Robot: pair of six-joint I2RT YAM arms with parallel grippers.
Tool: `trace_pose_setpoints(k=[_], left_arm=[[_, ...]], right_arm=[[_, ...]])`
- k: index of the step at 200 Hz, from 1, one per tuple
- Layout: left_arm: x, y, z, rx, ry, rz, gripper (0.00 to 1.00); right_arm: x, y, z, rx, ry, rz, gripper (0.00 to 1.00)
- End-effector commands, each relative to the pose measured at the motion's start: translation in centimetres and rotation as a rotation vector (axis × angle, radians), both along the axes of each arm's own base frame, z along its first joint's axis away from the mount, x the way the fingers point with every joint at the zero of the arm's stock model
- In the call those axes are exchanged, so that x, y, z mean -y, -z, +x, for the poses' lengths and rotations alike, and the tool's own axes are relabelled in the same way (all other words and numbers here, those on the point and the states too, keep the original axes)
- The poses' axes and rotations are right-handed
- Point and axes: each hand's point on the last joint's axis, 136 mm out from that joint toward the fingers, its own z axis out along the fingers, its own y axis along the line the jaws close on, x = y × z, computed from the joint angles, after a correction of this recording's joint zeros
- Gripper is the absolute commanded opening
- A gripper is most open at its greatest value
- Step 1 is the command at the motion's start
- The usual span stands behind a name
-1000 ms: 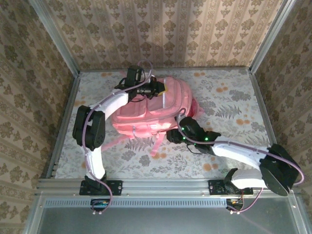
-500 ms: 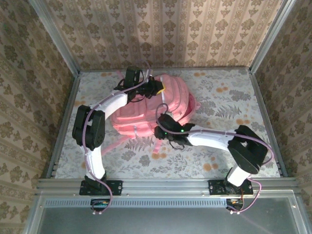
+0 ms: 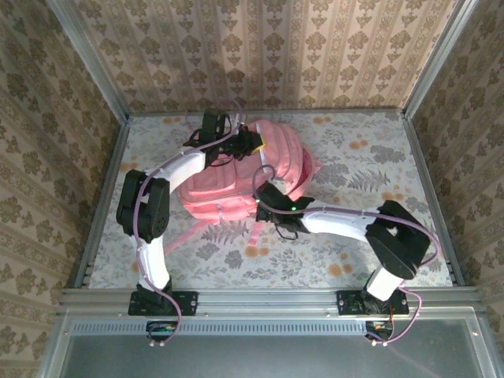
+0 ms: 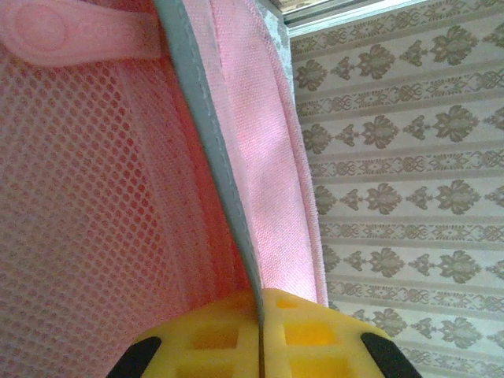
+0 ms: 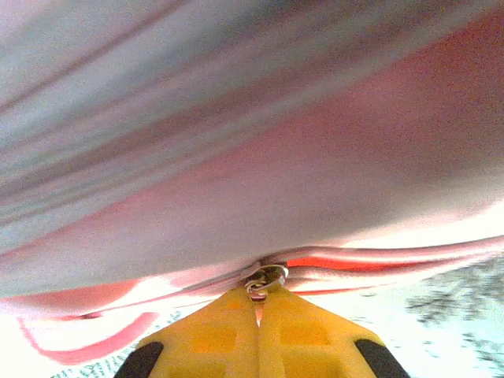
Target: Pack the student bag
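Student bag (image 3: 244, 169) looks soft and floppy, so I clamp left gripper (image 4: 258, 299) on its piped rim (image 4: 209, 142), right gripper (image 5: 260, 298) on its zip pull (image 5: 266, 277).

No legible text or labels

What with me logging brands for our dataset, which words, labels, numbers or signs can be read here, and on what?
Pink rubber tab on the student bag, left wrist view: raised marks, too blurred to read.
Wallpaper and tablecloth: ornament and leaf patterns, no lettering.
No text can be read anywhere in these pictures.
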Motion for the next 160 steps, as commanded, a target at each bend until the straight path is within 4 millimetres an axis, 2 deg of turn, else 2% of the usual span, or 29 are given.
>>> trace_pose_setpoints(k=[1,40,56,83,88,105,132,160], left_arm=[[-1.4,1.0,0.2,0.013,-0.012,0.068,0.09],[-1.8,1.6,0.2,0.007,-0.012,0.081,0.09],[-1.7,1.6,0.2,0.008,-0.008,0.08,0.09],[-1.6,1.6,0.0,0.006,-0.003,0.083,0.09],[-1.6,1.5,0.0,0.007,-0.001,0.082,0.09],[-1.7,1.5,-0.2,0.007,0.002,0.084,0.09],[-1.6,1.1,-0.4,0.012,0.017,0.076,0.09],[-1.4,0.7,-0.7,0.018,0.04,0.069,0.09]], right_arm=[[3.1,-1.0,0.4,0.024,0.087,0.042,0.06],[5.3,-1.7,0.1,0.039,0.089,0.096,0.18],[5.4,-1.5,0.0,0.039,0.042,0.102,0.28],[6.4,-1.1,0.0,0.064,0.007,0.068,0.37],[6.5,-2.1,0.1,0.094,-0.004,0.081,0.38],[6.9,-2.2,0.0,0.127,-0.056,0.048,0.44],[5.3,-3.1,-0.6,0.21,-0.265,0.033,0.49],[4.1,-3.8,-1.3,0.405,-0.465,0.005,0.53]])
